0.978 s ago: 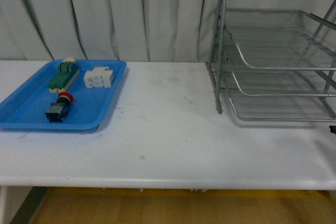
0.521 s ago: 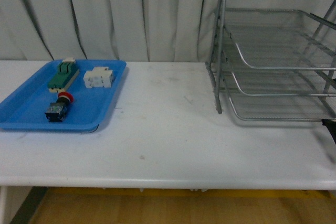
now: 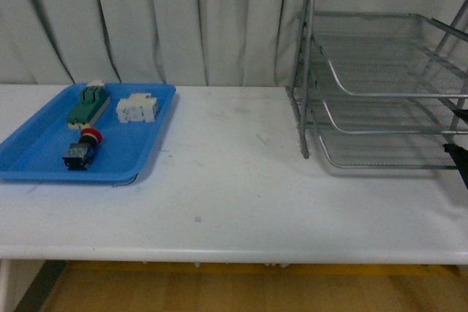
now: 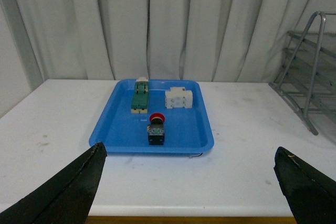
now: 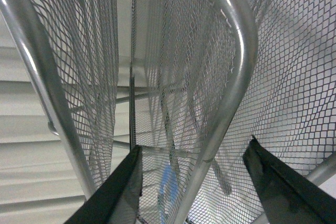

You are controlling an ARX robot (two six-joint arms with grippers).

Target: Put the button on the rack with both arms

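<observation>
Your left claw (image 4: 189,151) stands wide, its two dark fingertips (image 4: 79,179) far apart at the corners of the left wrist view, with nothing between them. It hangs over the near edge of the white bench (image 3: 234,188), well apart from the flat blue plastic tray (image 3: 33,147).

That tray lies on the left part of the bench. At its back you see a long green-and-cream block (image 3: 89,104) and, just beside it to the right, a white blocky component (image 3: 137,107). The button (image 3: 82,147), a small switch with a round red cap on a black blocky body, lies in the tray in front of the green-and-cream block, its cap turned towards the back. No claw touches it.

The middle of the bench shows only faint marks, with a pale pleated curtain (image 3: 183,20) behind.

On the right stands the rack (image 3: 380,93), a silver three-tier wire-mesh stack in a tubular frame. A dark sliver of your right arm (image 3: 459,160) shows at the edge by its lowest tier. Your right claw (image 5: 194,148) is partly open and closing, close up against the mesh, and a silver tube of the rack runs between its fingers (image 5: 118,192). You cannot tell whether they touch it.
</observation>
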